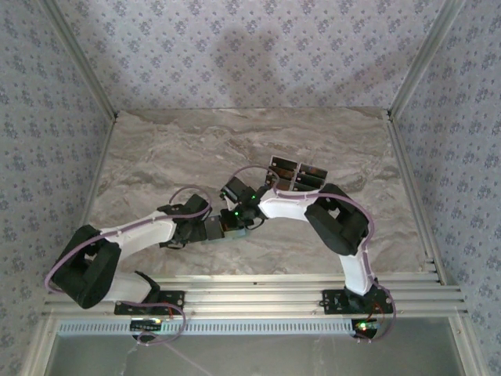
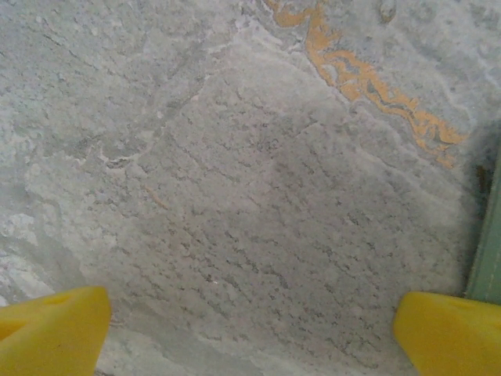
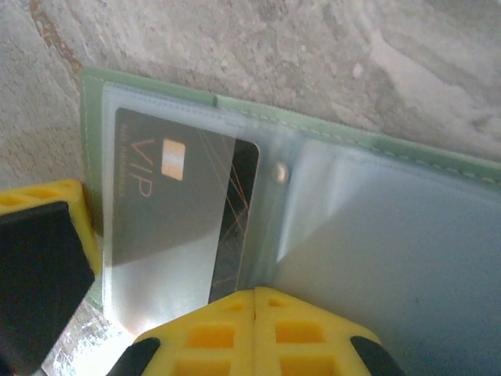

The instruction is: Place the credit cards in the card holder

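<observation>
One card in, about six to go, at a guess. Found a black VIP card (image 3: 176,211) lying under the clear sleeve of the opened card holder (image 3: 92,141), tilted a little, close to the green left edge, its lower edge hidden behind the yellow fingers. Counted about six cards (image 1: 284,174) in a rack on the marble table (image 1: 156,141) in the overhead view, in two columns beyond the arms and apart from the holder. Took the step in hand for seating the VIP card in its pocket.

Read the right gripper (image 3: 254,309) as clenched, fingertips pressed together at the sleeve's near edge; could not tell whether pinching the card, the plastic, or nothing. Read the left gripper (image 2: 250,337) as released, fingers wide apart over bare stone, with a strip of the holder's green rim just beside the finger at the view's right.

Judged the next move to call for letting go without dragging the card back out, then reaching to the far rack and lifting a thin flat card out of it, perhaps with the left gripper pinning the holder flat.

Got the lettering and the sleeve from the right wrist view; got the rack of spare cards and both arms converging at mid-table from overhead; got the stone's orange veining and that green sliver from the left wrist view.
</observation>
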Controlling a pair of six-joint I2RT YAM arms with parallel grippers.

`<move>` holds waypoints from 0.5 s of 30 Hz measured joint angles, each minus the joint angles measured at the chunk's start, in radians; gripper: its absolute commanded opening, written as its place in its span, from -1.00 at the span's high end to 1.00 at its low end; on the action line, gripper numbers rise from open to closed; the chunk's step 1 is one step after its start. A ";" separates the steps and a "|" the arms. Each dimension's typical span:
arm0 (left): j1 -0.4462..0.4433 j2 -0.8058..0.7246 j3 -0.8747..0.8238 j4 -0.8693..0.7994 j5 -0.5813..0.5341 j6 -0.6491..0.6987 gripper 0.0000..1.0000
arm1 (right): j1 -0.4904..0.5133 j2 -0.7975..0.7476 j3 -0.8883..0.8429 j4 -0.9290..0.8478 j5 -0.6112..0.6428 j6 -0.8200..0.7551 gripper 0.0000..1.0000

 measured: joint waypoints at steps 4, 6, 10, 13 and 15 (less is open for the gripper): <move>0.004 0.000 0.008 -0.015 0.000 0.013 -0.96 | -0.017 -0.050 -0.077 0.028 -0.001 0.000 0.84; 0.006 0.000 0.014 -0.023 0.000 0.023 -0.96 | -0.029 -0.073 -0.114 0.043 -0.001 0.008 0.84; 0.013 0.000 0.023 -0.030 0.004 0.039 -0.96 | -0.034 -0.097 -0.160 0.084 0.000 0.029 0.84; 0.014 0.000 0.026 -0.028 0.007 0.050 -0.96 | -0.032 -0.105 -0.172 0.100 0.003 0.038 0.85; 0.017 0.000 0.026 -0.025 0.011 0.055 -0.96 | -0.027 -0.109 -0.172 0.095 0.007 0.042 0.85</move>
